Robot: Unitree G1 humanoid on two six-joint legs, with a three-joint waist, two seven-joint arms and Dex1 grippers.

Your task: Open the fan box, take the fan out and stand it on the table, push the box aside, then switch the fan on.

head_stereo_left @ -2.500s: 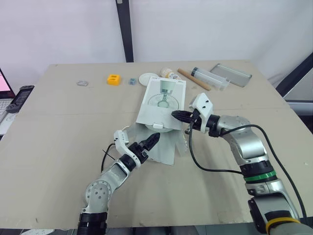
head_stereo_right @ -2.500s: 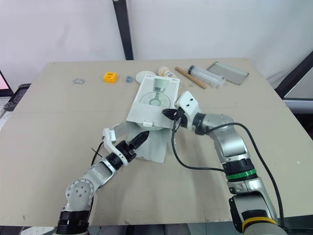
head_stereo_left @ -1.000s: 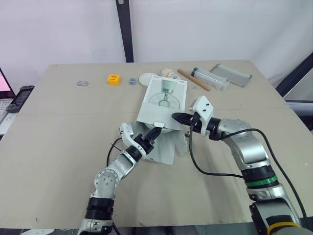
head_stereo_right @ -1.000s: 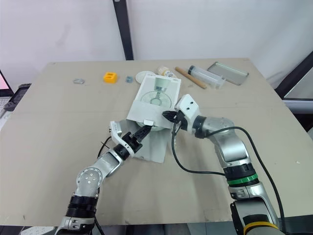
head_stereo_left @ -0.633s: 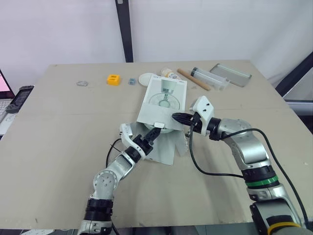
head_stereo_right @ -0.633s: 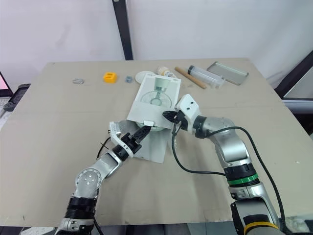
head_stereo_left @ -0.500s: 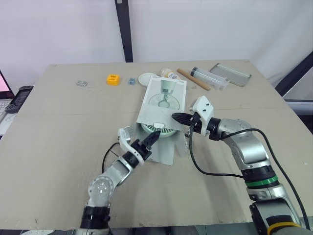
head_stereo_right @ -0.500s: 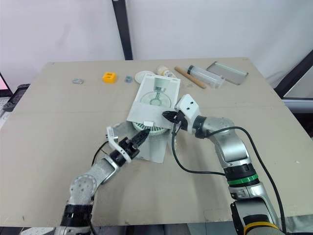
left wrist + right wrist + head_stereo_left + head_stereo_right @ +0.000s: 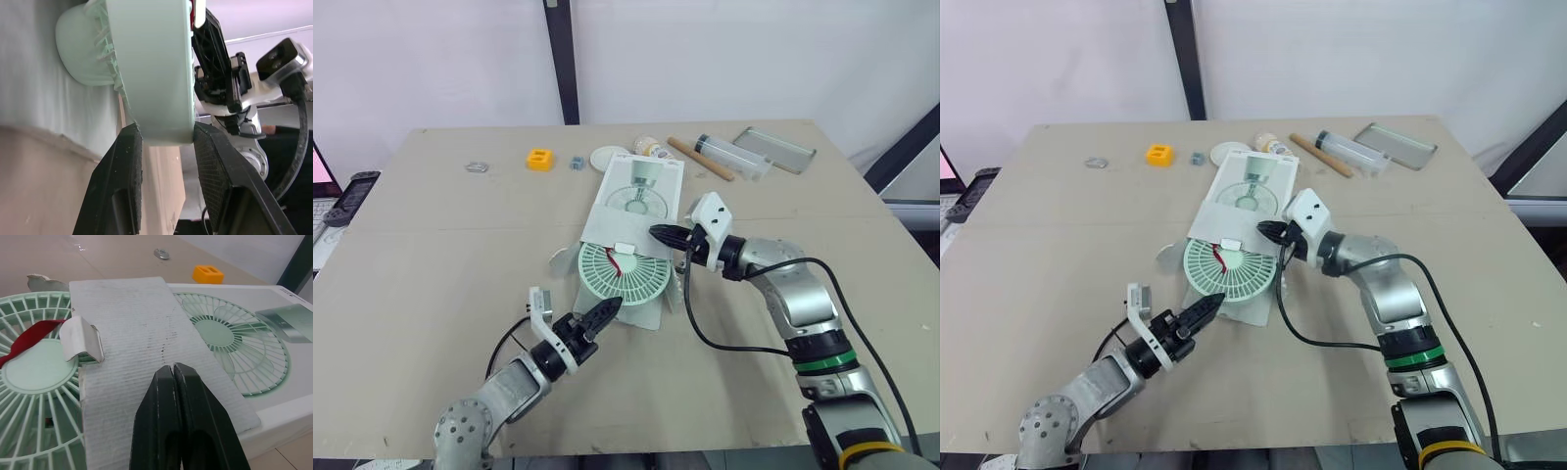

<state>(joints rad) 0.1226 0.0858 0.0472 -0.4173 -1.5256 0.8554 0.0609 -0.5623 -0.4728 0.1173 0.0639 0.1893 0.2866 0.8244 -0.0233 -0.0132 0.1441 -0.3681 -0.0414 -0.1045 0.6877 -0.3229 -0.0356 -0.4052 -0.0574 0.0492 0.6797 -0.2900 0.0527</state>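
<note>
Two grippers are on the job right now, and we're mid "take the fan out", I'd say. Nearest the robot, the left gripper (image 9: 607, 309) has its fingers (image 9: 128, 161) pinched on the near rim of the mint green fan (image 9: 625, 275); the left wrist view shows the rim wedged right between them. The fan lies flat, grille up, on the box's folded-out flap in the middle of the table (image 9: 431, 255), with a little red strap (image 9: 623, 257) across its face. Its far edge is tucked under the box's top.

Just behind it, the right gripper (image 9: 658, 233) is clenched with nothing between its fingers, its tips pressing down on the white fan box (image 9: 641, 191) to pin it. Further back sit a yellow block (image 9: 540, 158), a wooden rod (image 9: 701, 159) and a metal tray (image 9: 776, 149), all well apart from the action.

Compared with half a second ago, the change is big: back then only a sliver of the grille peeked out from under the top, and now nearly the whole disc is showing. The left arm has pulled back toward the robot, dragging the fan along.

Next up, I reckon, is sliding that last bit free and tipping the fan upright onto its base. The thin rim grip could easily slip while it turns.
</note>
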